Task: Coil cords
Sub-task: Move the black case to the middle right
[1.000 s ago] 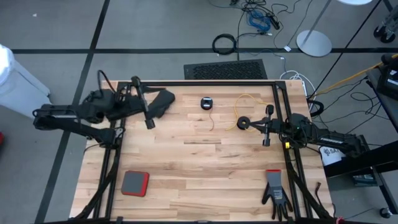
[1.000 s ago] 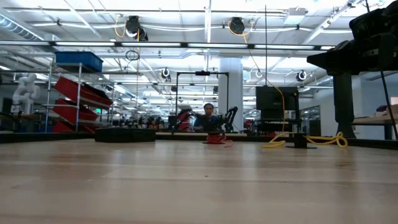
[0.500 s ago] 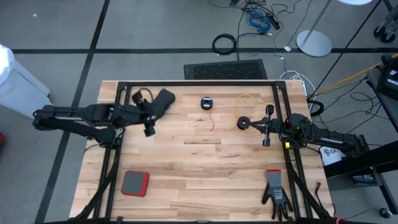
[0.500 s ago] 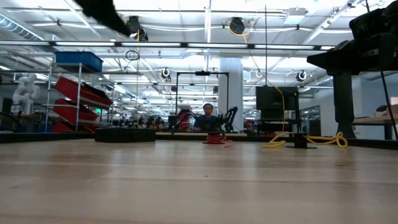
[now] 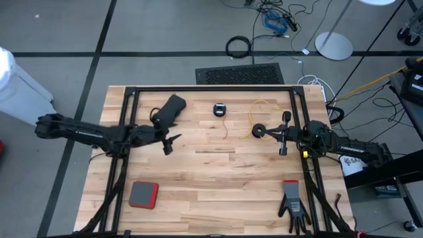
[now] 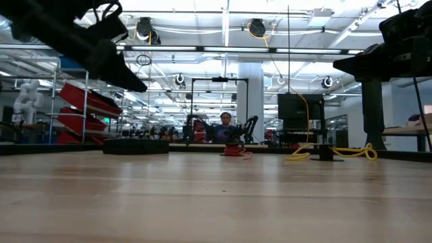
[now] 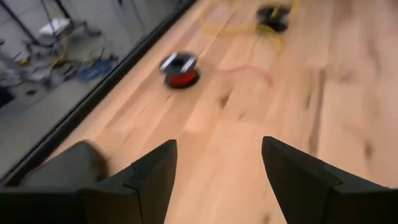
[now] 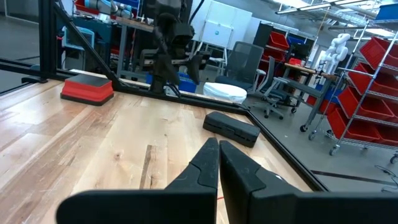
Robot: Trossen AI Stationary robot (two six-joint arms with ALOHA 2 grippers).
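Note:
The red-orange cord's black reel [image 5: 220, 110] [image 7: 180, 68] lies flat on the far middle of the table, its thin loose end [image 5: 225, 129] trailing toward the near edge. The yellow cord [image 5: 266, 108] lies in a loose loop on the wood, ending at its black reel [image 5: 259, 131] [image 7: 272, 15]. My left gripper [image 5: 168, 145] [image 7: 217, 168] hovers open above the table's left half, pointing toward the reels, nothing between its fingers. My right gripper [image 5: 274, 133] [image 8: 217, 163] is shut, level and raised over the table beside the yellow reel, holding nothing.
A black case [image 5: 170, 109] [image 8: 231, 127] lies at the far left, just behind my left gripper. A red-and-grey pad [image 5: 143, 194] sits near left, a dark glove [image 5: 293, 201] near right. The black frame rails [image 5: 211, 88] border the table.
My left gripper has sunk from well above the table's far left corner toward the tabletop, shifting toward the near edge and rolling as it came. It has stayed open. In the low view it has entered from the top left. The cords have not moved.

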